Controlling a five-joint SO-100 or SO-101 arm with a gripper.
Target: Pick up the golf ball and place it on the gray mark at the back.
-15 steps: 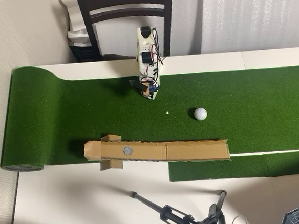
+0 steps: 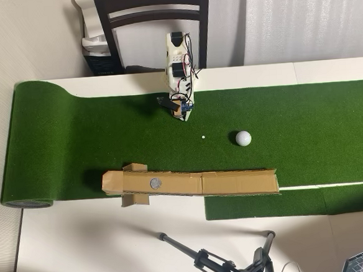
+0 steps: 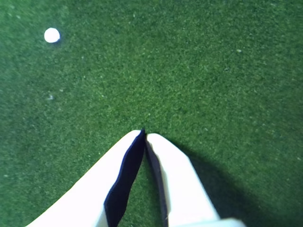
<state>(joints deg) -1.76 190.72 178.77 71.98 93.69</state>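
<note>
Two white fingers (image 3: pixel 175 175) meet tip to tip in the wrist view, jaws pressed together with nothing between them, and the gripper (image 3: pixel 144 133) points down at bare green turf (image 3: pixel 213 85). Up at eleven o'clock from those tips sits a small white dot (image 3: pixel 52 35) on the grass. Switch to the overhead view: the gripper (image 2: pixel 183 115) hangs over the turf near the mat's top edge, the white arm (image 2: pixel 177 61) with its loose wires reaching in from twelve o'clock, just in front of a dark chair (image 2: pixel 152 13). At about five o'clock from the gripper lies that same white dot (image 2: pixel 203 136), and further out at roughly four o'clock rests the golf ball (image 2: pixel 243 138), alone on the green and well apart from the closed jaws. Down toward six o'clock runs a long cardboard channel (image 2: pixel 234 183) along the mat's lower edge, and the gray mark (image 2: pixel 155 183) sits on its left stretch, well apart from the ball. Below that, on the pale table (image 2: pixel 102 247), stand black tripod legs (image 2: pixel 209 258).
</note>
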